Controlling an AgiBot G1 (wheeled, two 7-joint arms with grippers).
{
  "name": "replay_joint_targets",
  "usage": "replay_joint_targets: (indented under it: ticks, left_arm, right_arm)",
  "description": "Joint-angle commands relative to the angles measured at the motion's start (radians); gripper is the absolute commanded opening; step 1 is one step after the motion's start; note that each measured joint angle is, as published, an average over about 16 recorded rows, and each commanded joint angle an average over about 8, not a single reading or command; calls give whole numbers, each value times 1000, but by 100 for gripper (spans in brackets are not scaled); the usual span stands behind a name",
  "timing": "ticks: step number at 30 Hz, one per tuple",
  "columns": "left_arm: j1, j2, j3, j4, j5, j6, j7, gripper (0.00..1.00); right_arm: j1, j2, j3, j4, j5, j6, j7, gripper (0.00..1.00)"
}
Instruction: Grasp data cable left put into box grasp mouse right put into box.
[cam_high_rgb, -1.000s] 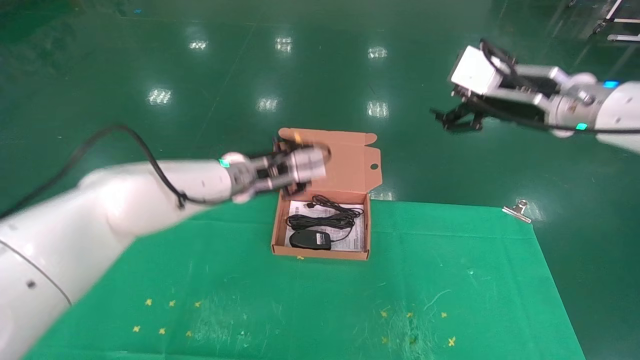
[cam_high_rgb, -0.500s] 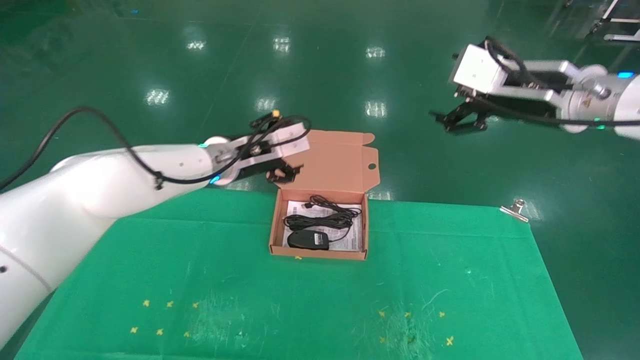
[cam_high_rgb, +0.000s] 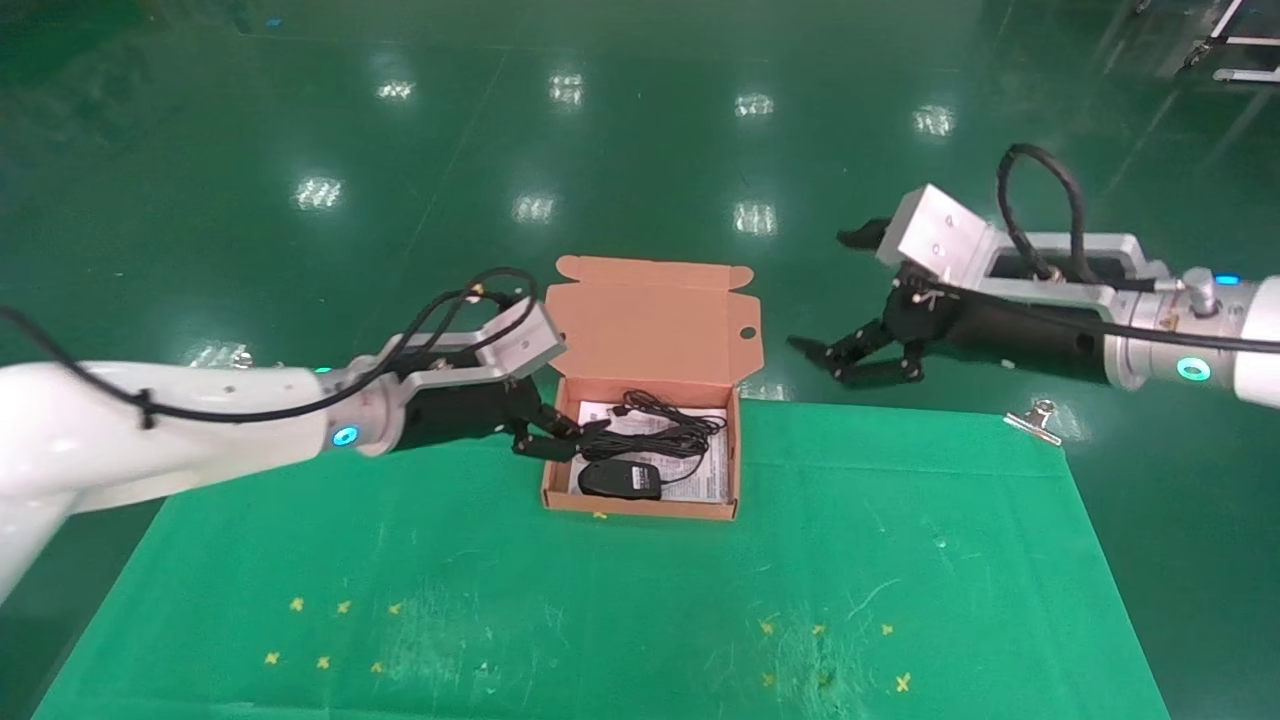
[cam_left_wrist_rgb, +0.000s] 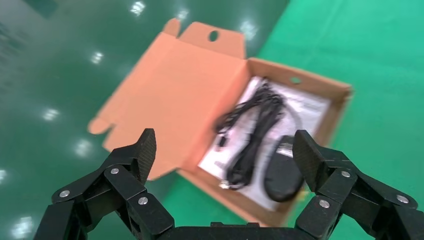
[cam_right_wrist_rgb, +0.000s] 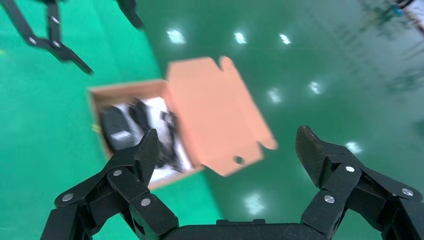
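Cardboard box (cam_high_rgb: 650, 330), lid open; mouse (cam_high_rgb: 620, 479) and data cable (cam_high_rgb: 655, 432) lie inside.
Left gripper (cam_high_rgb: 548, 436) spread, empty at box's left wall; right gripper (cam_high_rgb: 855, 358) spread, well right of box; retreat should avoid snagging cords.

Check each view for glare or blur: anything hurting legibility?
Head view: ceiling-light glare dots the glossy floor, the box sharp. Left wrist view: the mouse and black cords smeared. Right wrist view: box contents blurred, right gripper crisp.
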Motion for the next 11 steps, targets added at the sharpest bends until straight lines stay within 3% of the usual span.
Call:
replay_joint_targets:
  ticks: [1, 11]
  left_arm:
    - [19, -23, -27, -21, -37, 35, 2, 100]
    - [100, -123, -140, -108, -192, 184, 8, 100]
  right_arm:
    - [-24, 7, 25, 10, 27, -29, 2, 100]
    - [-128, 37, 134, 52, 144, -152, 10, 100]
